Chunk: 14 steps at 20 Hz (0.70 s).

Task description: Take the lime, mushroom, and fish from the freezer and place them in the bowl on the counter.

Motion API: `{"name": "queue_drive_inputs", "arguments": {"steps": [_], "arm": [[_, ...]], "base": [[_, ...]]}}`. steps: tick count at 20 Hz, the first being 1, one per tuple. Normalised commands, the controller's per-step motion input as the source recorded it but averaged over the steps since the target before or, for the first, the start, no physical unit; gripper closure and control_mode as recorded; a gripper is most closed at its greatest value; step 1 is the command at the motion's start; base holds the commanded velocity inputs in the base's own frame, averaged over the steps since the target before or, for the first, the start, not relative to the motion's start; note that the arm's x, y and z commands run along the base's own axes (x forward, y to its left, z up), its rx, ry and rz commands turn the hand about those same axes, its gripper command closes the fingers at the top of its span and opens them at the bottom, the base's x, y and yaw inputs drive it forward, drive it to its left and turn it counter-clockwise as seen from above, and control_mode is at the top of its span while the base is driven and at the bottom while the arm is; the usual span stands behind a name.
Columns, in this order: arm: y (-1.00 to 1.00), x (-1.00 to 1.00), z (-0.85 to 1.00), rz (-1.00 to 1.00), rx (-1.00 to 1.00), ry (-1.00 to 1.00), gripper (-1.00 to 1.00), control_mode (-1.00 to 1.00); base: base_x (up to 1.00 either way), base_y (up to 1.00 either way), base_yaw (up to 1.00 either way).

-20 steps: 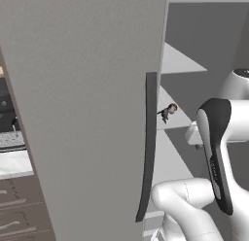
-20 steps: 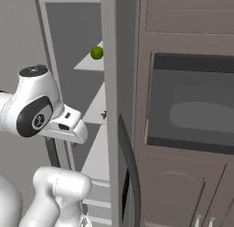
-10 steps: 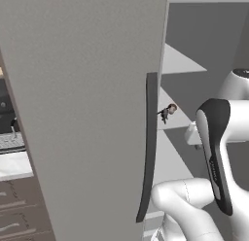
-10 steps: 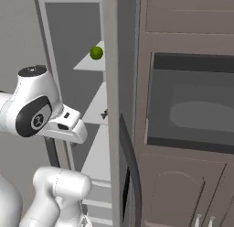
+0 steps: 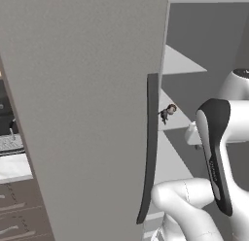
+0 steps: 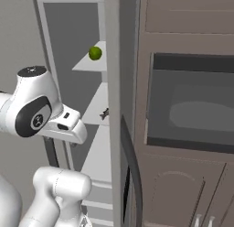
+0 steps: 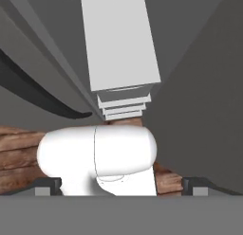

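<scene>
Freezer (image 6: 114,84) door ajar, lime (image 6: 95,53) upper left on a pale shelf (image 6: 87,63); gripper (image 7: 121,189) spread wide, holding nothing, so we should reach round the door edge first.

Freezer (image 6: 116,61) door open — lime (image 6: 95,53) on upper shelf

Freezer (image 5: 87,113) door: flat matt grey, smooth, painted-metal look. Handle (image 5: 148,147): dark, smooth, faint satin sheen. Shelves (image 6: 98,114): pale, matt, plastic-like. Lime (image 6: 95,53): green skin, soft sheen. Wall cabinet (image 6: 183,194): brown wood look, matt. Oven window (image 6: 192,107): dark glass, slightly glossy. Floor (image 7: 19,158): rough brown wood planks. Counter (image 5: 14,164): white, smooth.
</scene>
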Motion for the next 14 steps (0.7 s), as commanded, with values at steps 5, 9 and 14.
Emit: {"name": "queue_drive_inputs", "arguments": {"steps": [5,9,14], "arm": [[0.00,0.00,0.00,0.00,0.00,0.00,-1.00,1.00],[0.00,0.00,0.00,0.00,0.00,0.00,-1.00,1.00],[0.00,0.00,0.00,0.00,0.00,0.00,-1.00,1.00]], "base": [[0.65,-0.16,0.00],[0.58,-0.32,0.00],[0.29,-0.20,0.00]]}}
